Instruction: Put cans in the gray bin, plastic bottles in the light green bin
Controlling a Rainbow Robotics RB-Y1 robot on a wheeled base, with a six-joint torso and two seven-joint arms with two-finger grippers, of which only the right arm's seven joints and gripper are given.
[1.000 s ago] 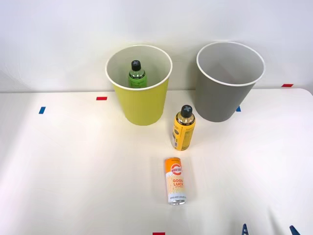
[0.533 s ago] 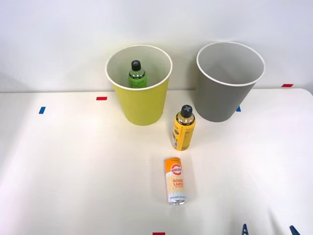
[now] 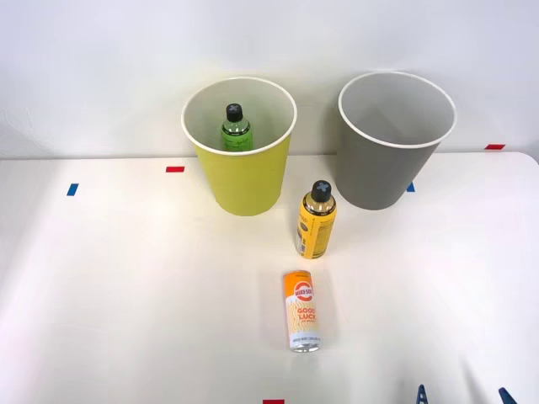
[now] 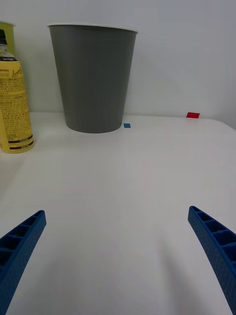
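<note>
White bench (image 3: 126,286): can (image 3: 302,310) lying mid-bench (orange band, pale body); yellow bottle (image 3: 316,220) upright behind it; green bottle (image 3: 236,129) inside green bin (image 3: 244,181); gray bin (image 3: 383,168) beside. Right tool (image 4: 118,256) spread wide, holding nothing.

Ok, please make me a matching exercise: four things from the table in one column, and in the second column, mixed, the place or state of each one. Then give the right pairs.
Things:
1. green bottle
2. yellow bottle
3. can
4. right gripper

Places or states:
A. lying on its side on the table, nearest the robot
B. open, empty, low over the table
C. standing inside the light green bin
D. standing upright on the table, in front of the gap between the two bins

Right pairs: 1-C, 2-D, 3-A, 4-B
</note>
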